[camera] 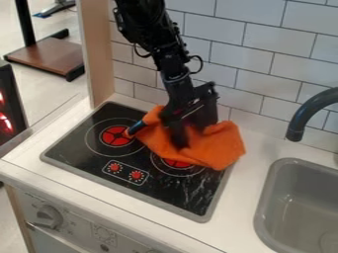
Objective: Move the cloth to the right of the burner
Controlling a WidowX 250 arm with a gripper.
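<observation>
The black gripper (178,140) hangs down over the rear middle of the black stove (99,148), with its lower end against the orange cloth (221,146). The cloth lies bunched around it, spreading to the left and right. It covers the rear part of the right burner (177,163), and its right end reaches past the stove's edge onto the white counter. The left burner (116,136) shows its red centre. A dark, slim piece (137,127) with an orange end slants beside that burner; I cannot tell what it is.
A grey sink (304,207) with a dark curved faucet (306,116) stands to the right. White tiles (264,74) rise behind the counter (247,178), and a wooden post (98,54) stands at the stove's rear left. Red knobs (125,172) mark the stove's front.
</observation>
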